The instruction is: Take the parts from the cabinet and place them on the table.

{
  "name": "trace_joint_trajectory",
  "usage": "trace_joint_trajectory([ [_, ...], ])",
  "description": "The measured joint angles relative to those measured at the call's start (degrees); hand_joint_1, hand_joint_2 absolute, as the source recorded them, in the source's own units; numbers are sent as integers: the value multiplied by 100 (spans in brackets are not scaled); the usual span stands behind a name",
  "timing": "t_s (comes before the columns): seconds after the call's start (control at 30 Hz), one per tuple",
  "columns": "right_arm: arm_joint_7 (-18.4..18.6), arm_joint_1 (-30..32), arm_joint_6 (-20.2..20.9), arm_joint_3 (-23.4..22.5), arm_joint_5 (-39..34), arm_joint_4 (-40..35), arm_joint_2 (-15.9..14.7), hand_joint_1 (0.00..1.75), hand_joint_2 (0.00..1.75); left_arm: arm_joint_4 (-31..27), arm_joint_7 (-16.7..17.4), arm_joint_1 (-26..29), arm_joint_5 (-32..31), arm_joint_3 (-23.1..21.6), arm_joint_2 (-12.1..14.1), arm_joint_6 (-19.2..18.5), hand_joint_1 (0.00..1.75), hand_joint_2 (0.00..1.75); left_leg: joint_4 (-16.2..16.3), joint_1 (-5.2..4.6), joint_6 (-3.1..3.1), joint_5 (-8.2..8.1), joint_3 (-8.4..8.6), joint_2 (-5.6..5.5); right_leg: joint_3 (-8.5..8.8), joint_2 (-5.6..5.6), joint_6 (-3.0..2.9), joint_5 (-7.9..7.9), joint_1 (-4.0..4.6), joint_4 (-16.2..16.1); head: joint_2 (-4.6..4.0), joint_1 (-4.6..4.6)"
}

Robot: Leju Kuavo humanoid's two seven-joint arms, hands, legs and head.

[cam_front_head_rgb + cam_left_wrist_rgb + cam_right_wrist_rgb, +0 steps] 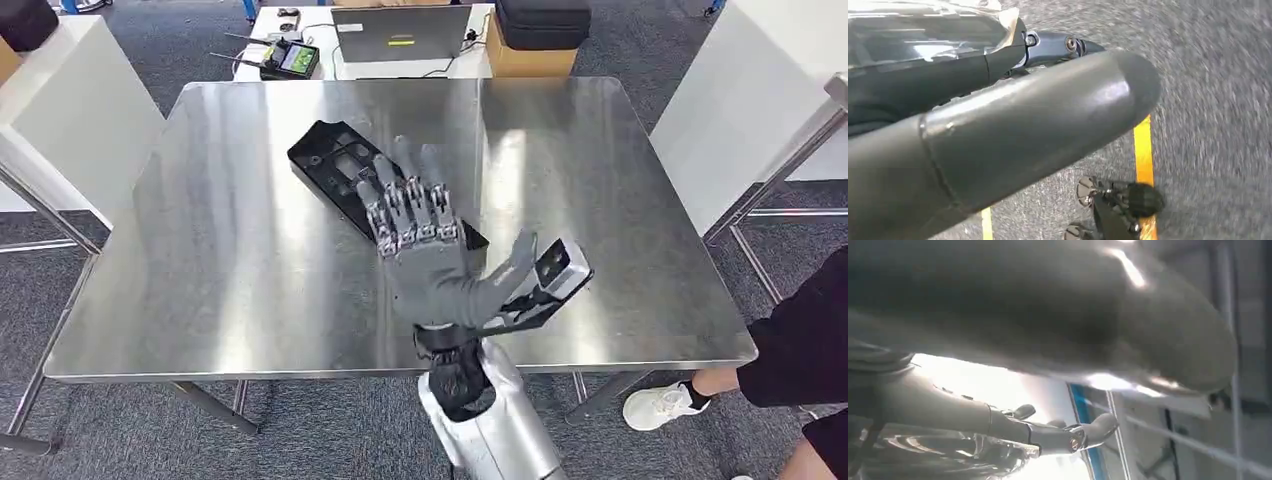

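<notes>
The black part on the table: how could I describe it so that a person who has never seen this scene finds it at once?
Look at the big shiny metal table in the middle of the head view. The black part lies flat on it, slanted, just left of centre, partly under the robot's right hand. It is the only dark, long piece with cut-out holes on the bare metal.

floor: grey carpet (300,420) | steel table (240,260) | white panels (70,110)
</notes>
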Motion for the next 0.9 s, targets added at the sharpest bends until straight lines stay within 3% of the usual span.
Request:
trace_joint_trajectory([
  [0.17,-362,327,-59,866,122,-436,-271,0,0,-2,92,-3,231,338,-17,474,0,0,4,-8,14,-22,0,1,0,4,2,-2,-16,-5,0,0],
  [0.33,-404,346,-59,1305,109,-443,-393,0,0,-9,94,-6,354,586,-37,717,0,0,9,-28,43,-39,1,0,5,4,23,-11,-40,-6,0,2],
  [0.4,-404,337,-59,1407,102,-439,-411,0,0,-22,94,-5,385,664,-50,760,0,0,11,-50,72,-49,3,-1,8,3,34,-14,-60,-8,0,0],
  [0.47,-404,310,-59,1492,96,-439,-420,0,0,-24,103,-5,391,721,-57,795,0,0,9,-74,127,-18,11,-1,22,4,93,10,-85,-29,0,-2],
  [0.5,-404,295,-59,1538,89,-439,-420,0,0,-26,107,-7,398,741,-63,806,0,0,-73,-50,167,23,50,6,30,5,106,5,-38,-29,0,-4],
  [0.57,-404,292,-59,1571,89,-441,-444,0,0,-26,109,-14,400,773,-96,817,0,0,-157,7,213,71,111,38,-103,-11,75,-262,-55,311,0,24],
  [0.63,-404,297,-59,1601,89,-437,-461,0,0,-26,109,-20,400,811,-114,819,0,0,-156,12,212,73,94,42,-506,-12,34,-669,-81,1199,0,30],
  [0.67,-404,305,-61,1615,89,-434,-474,0,0,-26,109,-20,400,815,-122,819,0,0,-155,12,207,77,78,50,-692,-12,53,-804,-104,1612,0,28],
  [0.7,-404,317,-61,1636,89,-430,-489,0,0,-26,114,-17,400,824,-129,819,0,0,-154,21,194,86,70,52,-731,-13,106,-801,-125,1739,0,31],
  [0.73,-404,324,-66,1650,89,-428,-494,0,0,-26,114,-16,404,833,-140,822,0,0,-154,35,175,98,62,51,-647,-16,170,-713,-152,1604,0,28],
  [0.77,-404,322,-72,1662,85,-426,-498,0,0,-26,116,-16,409,843,-149,832,0,0,-150,55,149,114,54,48,-435,-18,255,-536,-184,1221,0,31],
  [0.83,-404,312,-96,1687,83,-426,-498,0,0,-26,116,-18,409,850,-157,856,0,0,-137,96,69,143,43,37,162,-47,392,-203,-255,150,0,33],
  [0.87,-404,310,-118,1696,74,-426,-500,0,0,-31,109,-15,415,852,-144,872,0,0,-128,82,13,157,28,28,294,-52,355,-203,-252,-18,0,44],
  [0.9,-404,313,-129,1717,70,-421,-503,0,0,-35,100,-17,420,854,-153,892,0,0,-122,86,-38,179,28,26,237,1,322,-79,-172,63,0,53],
])
